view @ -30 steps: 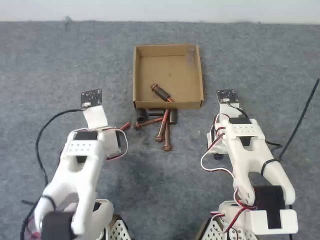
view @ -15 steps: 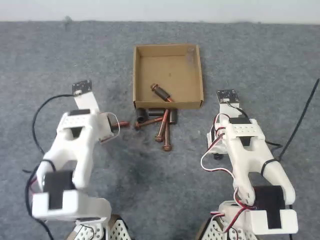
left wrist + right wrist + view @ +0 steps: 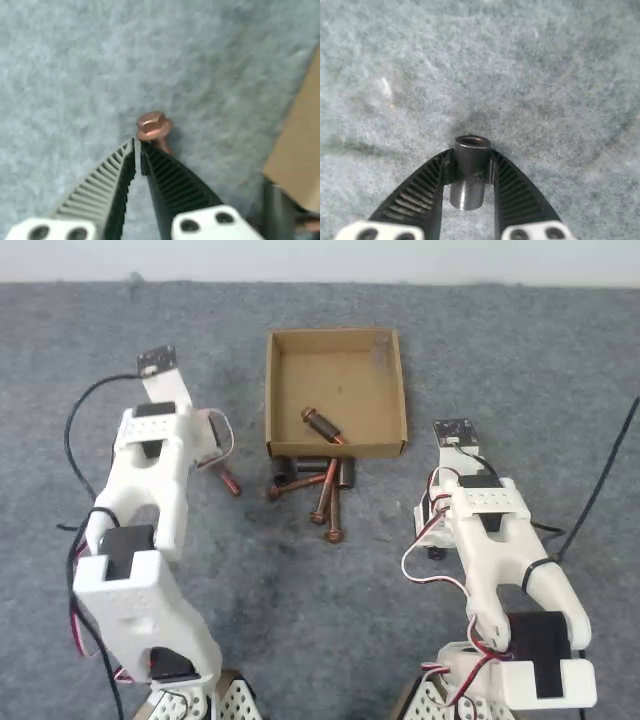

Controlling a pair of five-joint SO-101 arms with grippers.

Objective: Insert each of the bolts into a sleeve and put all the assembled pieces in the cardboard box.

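My left gripper [image 3: 137,145] is shut, empty, over a copper bolt [image 3: 154,126], whose hex head sticks out past the tips. In the high view this bolt [image 3: 229,480] lies slanted on the carpet, left of the cardboard box [image 3: 271,390]. My right gripper [image 3: 470,156] is shut on a black sleeve [image 3: 469,175], held upright with its open end up, just above the carpet. One assembled bolt and sleeve [image 3: 320,425] lies in the box. Three loose bolts [image 3: 325,496] and three black sleeves [image 3: 315,464] lie against the box's front wall.
Grey carpet covers the table. The right arm [image 3: 490,530] stands right of the loose pile, below the box's near right corner. The box's corner [image 3: 300,150] and a dark sleeve [image 3: 277,210] lie close beside the left gripper. Cables trail beside both arms.
The left arm has stretched out and swung slightly to the left, shifting the bolt away from the pile and turning it. The right arm has not moved.
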